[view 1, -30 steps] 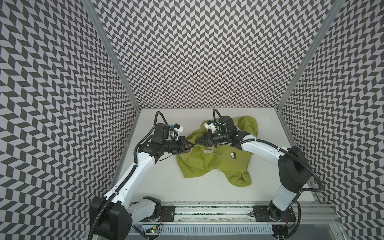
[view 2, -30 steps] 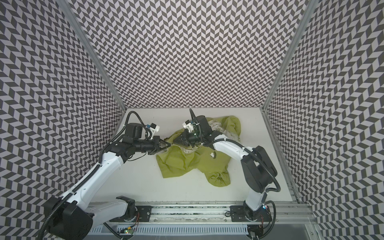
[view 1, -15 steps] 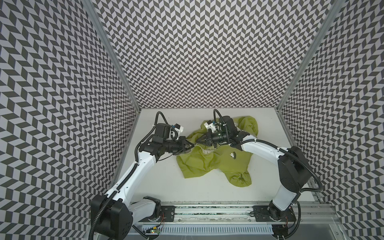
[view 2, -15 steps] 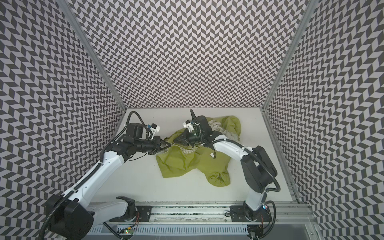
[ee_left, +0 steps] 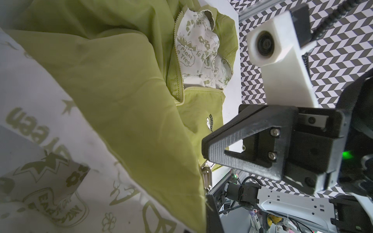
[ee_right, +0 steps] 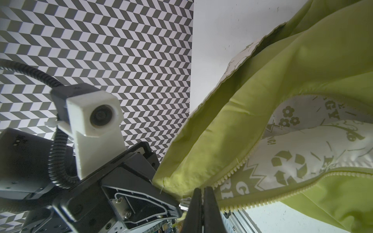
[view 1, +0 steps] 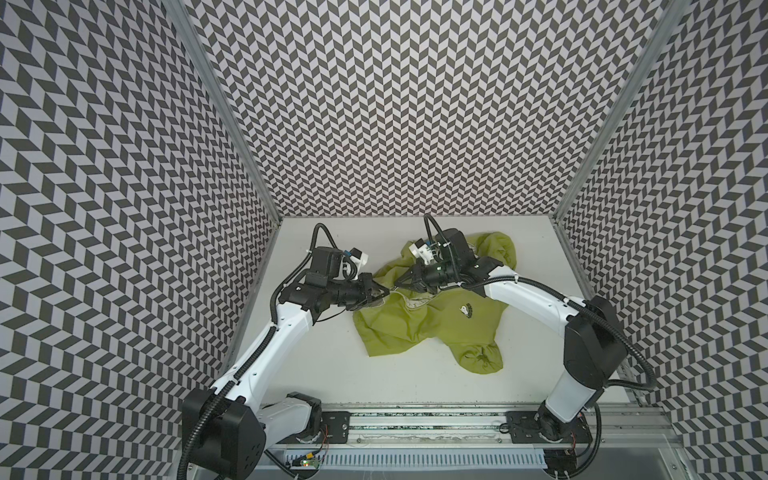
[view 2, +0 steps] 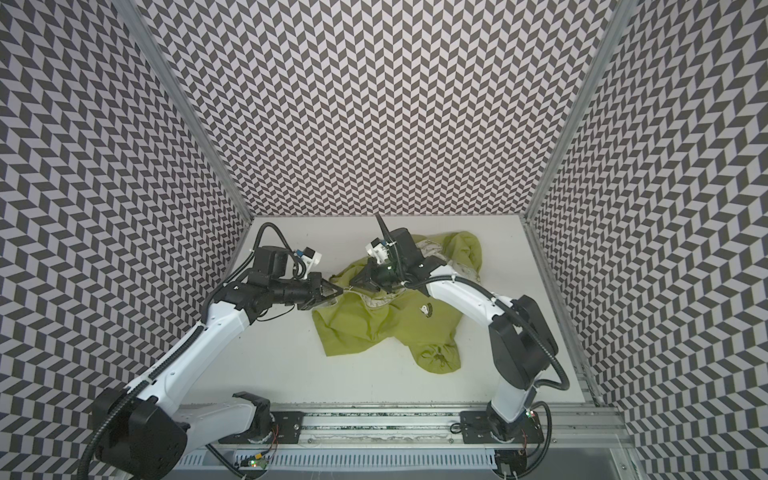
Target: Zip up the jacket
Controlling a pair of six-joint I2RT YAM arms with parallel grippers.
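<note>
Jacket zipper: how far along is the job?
Done: left gripper pinches the jacket hem beside the bottom end of the zipper. In hand: right gripper shut there, near the metal slider. To do: teeth are apart, lining showing; whole zip to close.

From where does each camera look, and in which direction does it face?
Both top views: high above the arm bases, facing down at the table and jacket; both arms whole, left hand and right hand close together.
Left wrist: on the left arm, facing past jacket fabric to the right hand and right wrist camera; little of its own arm shows.
Right wrist: on the right arm, facing over its shut fingers to the open zipper, left hand, left wrist camera.
Shared: wrist views face each other.
</note>
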